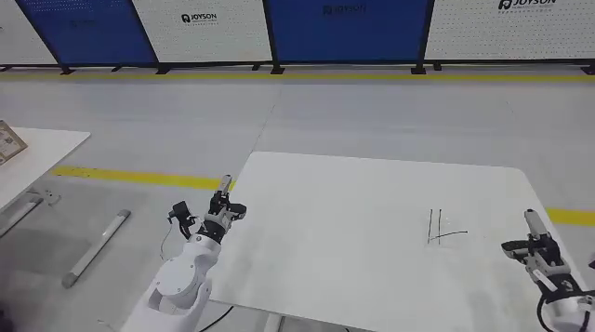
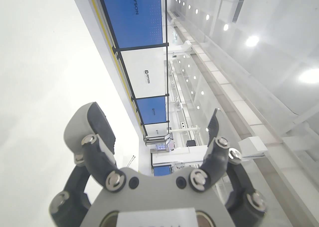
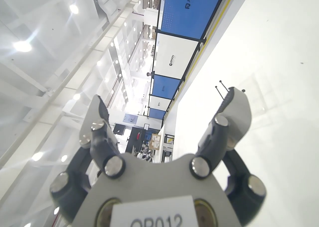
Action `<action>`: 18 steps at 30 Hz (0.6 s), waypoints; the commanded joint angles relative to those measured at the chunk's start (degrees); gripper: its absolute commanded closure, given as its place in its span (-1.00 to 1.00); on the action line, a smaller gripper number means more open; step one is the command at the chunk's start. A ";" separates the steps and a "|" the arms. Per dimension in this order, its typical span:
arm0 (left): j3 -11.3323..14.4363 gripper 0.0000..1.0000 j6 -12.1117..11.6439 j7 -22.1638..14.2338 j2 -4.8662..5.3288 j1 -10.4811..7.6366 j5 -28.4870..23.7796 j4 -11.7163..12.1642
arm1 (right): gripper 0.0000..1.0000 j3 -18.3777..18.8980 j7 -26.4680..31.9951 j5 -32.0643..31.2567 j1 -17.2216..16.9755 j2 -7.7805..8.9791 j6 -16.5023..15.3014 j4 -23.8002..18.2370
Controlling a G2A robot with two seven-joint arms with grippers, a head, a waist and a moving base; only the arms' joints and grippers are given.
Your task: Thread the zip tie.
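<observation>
Three thin black zip ties lie flat on the white table, toward its right side; two run side by side and one crosses their near ends. My right gripper hovers at the table's right edge, a short way from the ties, with its fingers open and nothing between them. In the right wrist view the zip ties' heads peek out just past one fingertip of that gripper. My left gripper sits at the table's left edge, far from the ties, also open and empty. The zip ties appear small and distant there.
The table's left and middle surface is bare. A second white table stands off to the left, with a grey pole on the floor beside it. Blue and white partition panels line the back.
</observation>
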 commanded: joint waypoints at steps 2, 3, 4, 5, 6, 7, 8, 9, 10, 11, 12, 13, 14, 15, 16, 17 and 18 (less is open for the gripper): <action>0.00 -1.00 0.00 0.00 0.00 0.00 0.00 0.00 | -1.00 2.62 14.57 2.87 2.76 0.86 2.55 1.77; 0.00 -1.00 0.00 0.00 0.00 0.00 0.00 0.00 | -1.00 3.36 16.26 2.40 3.57 1.08 2.97 2.22; 0.00 -1.00 0.00 0.00 0.00 0.00 0.00 0.00 | -1.00 3.94 17.26 1.68 4.41 1.27 3.23 2.70; 0.00 -1.00 0.00 0.00 0.00 0.00 0.00 0.00 | -1.00 3.95 18.69 1.07 4.96 1.42 3.80 2.99; 0.00 -1.00 0.00 0.00 0.00 0.00 0.00 0.00 | -1.00 4.04 20.55 1.01 5.69 1.59 4.67 3.46; 0.00 -1.00 0.00 0.00 0.00 0.00 0.00 0.00 | -1.00 4.21 23.01 1.17 6.77 1.82 5.75 4.24; 0.00 -1.00 0.00 0.00 0.00 0.00 0.00 0.00 | -1.00 4.17 25.75 0.82 7.67 2.06 6.73 4.92; 0.00 -1.00 0.00 0.00 0.00 0.00 0.00 0.00 | -1.00 4.32 28.00 0.48 8.81 2.31 7.62 5.81; 0.00 -1.00 0.00 0.00 0.00 0.00 0.00 0.00 | -1.00 4.34 29.99 0.21 10.24 2.55 8.41 7.11; 0.00 -1.00 0.00 0.00 0.00 0.00 0.00 0.00 | -1.00 3.85 32.72 -0.40 11.24 2.78 9.32 8.04; 0.00 -1.00 0.00 0.00 0.00 0.00 0.00 0.00 | -1.00 3.48 35.30 -1.52 12.58 3.07 10.18 9.23; 0.00 -1.00 0.00 0.00 0.00 0.00 0.00 0.00 | -1.00 3.10 37.02 -2.47 14.05 3.31 11.14 10.80; 0.00 -1.00 0.00 0.00 0.00 0.00 0.00 0.00 | -1.00 2.33 38.79 -3.93 15.86 3.58 12.91 12.88; 0.00 -1.00 0.00 0.00 0.00 0.00 0.00 0.00 | -1.00 2.33 38.79 -3.93 15.86 3.58 12.91 12.88; 0.00 -1.00 0.00 0.00 0.00 0.00 0.00 0.00 | -1.00 2.33 38.79 -3.93 15.86 3.58 12.91 12.88; 0.00 -1.00 0.00 0.00 0.00 0.00 0.00 0.00 | -1.00 2.33 38.79 -3.93 15.86 3.58 12.91 12.88; 0.00 -1.00 0.00 0.00 0.00 0.00 0.00 0.00 | -1.00 2.33 38.79 -3.93 15.86 3.58 12.91 12.88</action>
